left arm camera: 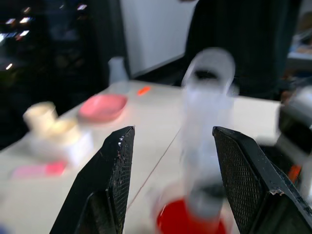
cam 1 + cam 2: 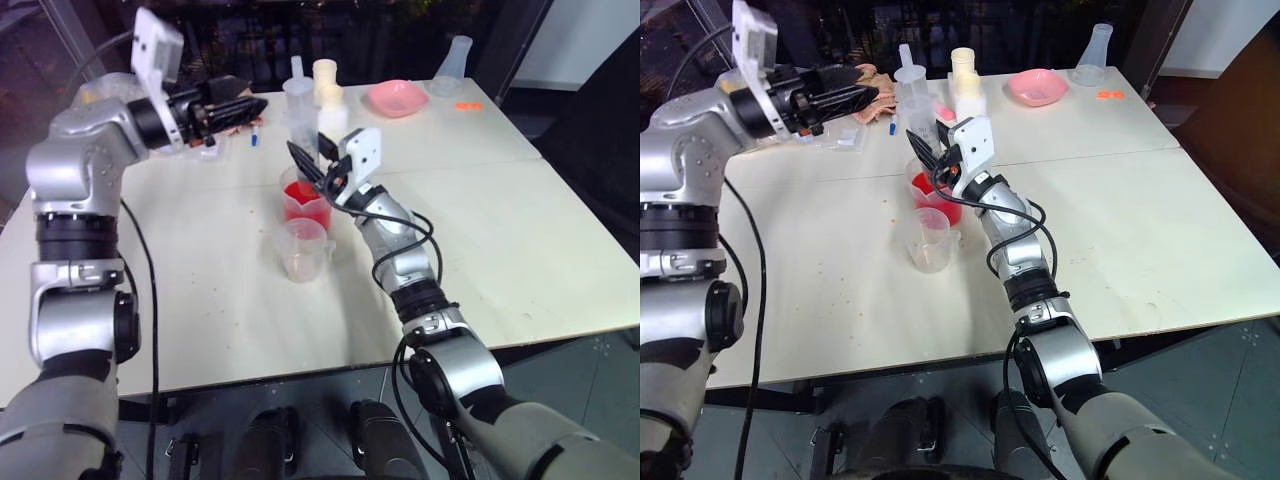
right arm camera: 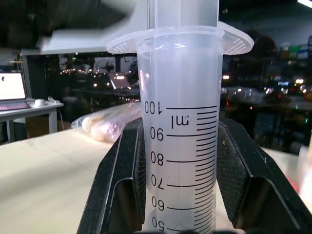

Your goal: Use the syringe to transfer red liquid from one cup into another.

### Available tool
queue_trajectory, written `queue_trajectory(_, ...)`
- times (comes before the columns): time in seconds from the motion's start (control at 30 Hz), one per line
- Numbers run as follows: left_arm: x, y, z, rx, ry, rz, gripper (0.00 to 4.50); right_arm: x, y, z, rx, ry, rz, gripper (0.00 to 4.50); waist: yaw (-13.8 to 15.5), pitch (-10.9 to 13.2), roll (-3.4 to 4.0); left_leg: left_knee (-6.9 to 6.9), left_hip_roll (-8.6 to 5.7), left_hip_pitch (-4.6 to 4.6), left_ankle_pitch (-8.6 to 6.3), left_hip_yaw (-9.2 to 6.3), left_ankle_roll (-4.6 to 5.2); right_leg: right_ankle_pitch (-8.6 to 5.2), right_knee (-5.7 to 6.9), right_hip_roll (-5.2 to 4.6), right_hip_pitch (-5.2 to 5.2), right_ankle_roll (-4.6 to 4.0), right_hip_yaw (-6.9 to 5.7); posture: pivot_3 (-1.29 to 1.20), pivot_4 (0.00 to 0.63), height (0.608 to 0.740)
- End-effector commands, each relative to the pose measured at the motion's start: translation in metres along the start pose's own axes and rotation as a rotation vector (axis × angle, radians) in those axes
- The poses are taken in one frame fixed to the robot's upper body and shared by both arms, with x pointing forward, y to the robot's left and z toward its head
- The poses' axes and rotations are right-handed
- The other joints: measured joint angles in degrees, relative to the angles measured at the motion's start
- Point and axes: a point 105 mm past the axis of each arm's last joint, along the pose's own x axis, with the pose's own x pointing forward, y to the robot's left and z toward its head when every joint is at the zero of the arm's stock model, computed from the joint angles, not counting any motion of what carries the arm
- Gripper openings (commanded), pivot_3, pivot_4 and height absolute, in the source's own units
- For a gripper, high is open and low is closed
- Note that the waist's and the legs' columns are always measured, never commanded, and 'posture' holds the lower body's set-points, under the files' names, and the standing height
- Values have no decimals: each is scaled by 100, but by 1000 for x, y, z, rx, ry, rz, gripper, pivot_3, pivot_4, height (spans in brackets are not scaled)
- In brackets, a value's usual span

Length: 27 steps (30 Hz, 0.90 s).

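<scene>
- Nearest the front edge of the surface (image 2: 240, 330) stands the small cup (image 2: 303, 250). We see no red pooled in it, only a pale, speckled bottom, so we judge that the delivery into it is not yet done.
- Just behind it, close beside or touching, stands the beaker (image 2: 306, 200), holding the red liquid (image 2: 305, 195) in its lower part. The source is far from empty.
- The syringe (image 2: 916, 100) stands upright over the beaker with its lower end down inside. The right gripper (image 2: 308, 167) is clamped on the barrel, which sits between its two fingers in the right wrist view.
- In that view the upper barrel, from the middle of the scale to the top mark, looks clear, with no red in it. Whether any liquid sits lower in the barrel we cannot tell.
- The left gripper (image 2: 232, 108) hangs above the surface to the left of the syringe, close to it, fingers spread and holding nothing. The plunger (image 2: 297, 68) stands free above the barrel.
- We judge the task to be early: syringe placed in the source, but no draw that we can see. Left to do: fill the barrel, carry it to the small cup, and press the plunger.
- Farther back, near the far edge, sit a pink bowl (image 2: 396, 97) and a flask (image 2: 455, 62), outside the job.
</scene>
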Motion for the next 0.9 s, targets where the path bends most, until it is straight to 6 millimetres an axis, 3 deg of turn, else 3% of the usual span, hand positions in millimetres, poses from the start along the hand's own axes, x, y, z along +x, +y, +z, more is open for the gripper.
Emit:
queue_trajectory(0.03, -16, 4, 18, 53, -42, 39, 2727, 10, -1, 31, -17, -99, 4, 1345, 7, 0, 0, 0, 0, 0, 0, 0, 0, 0, 0, -1, 0, 0, 0, 0, 150, 740)
queue_trajectory(0.27, -22, 15, 19, 46, -73, 102, 2727, -2, 6, 66, -44, -162, 37, 1345, 42, 0, -1, 3, -2, -1, -1, -3, 0, 0, -3, -7, 6, 0, -6, 0, 150, 740)
queue_trajectory(0.47, 2, 11, 17, 20, -120, 74, 2727, -16, 30, 92, -73, -178, 109, 1345, 41, -1, -1, 5, -2, -1, -1, -3, 1, 0, -3, -5, 7, 0, -8, 0, 150, 740)
queue_trajectory(0.6, 19, 4, 19, 12, -135, 27, 2727, -26, 38, 87, -25, -122, 125, 1345, 40, -1, -2, 5, -2, -1, -2, -3, 3, 0, -2, -4, 8, 0, -8, 0, 150, 740)
queue_trajectory(0.73, 23, 1, 23, 9, -140, -6, 2727, -30, 51, 81, 45, -84, 159, 1345, 19, -1, -3, 5, -2, 0, -2, -2, 3, 0, -2, -2, 8, 0, -7, 0, 150, 740)
queue_trajectory(0.9, 25, -3, 30, 11, -143, -42, 2727, -32, 53, 69, 84, -52, 140, 1345, 29, -1, -3, 6, -1, 0, -2, -2, 4, 0, -2, 0, 8, 0, -7, 0, 150, 740)
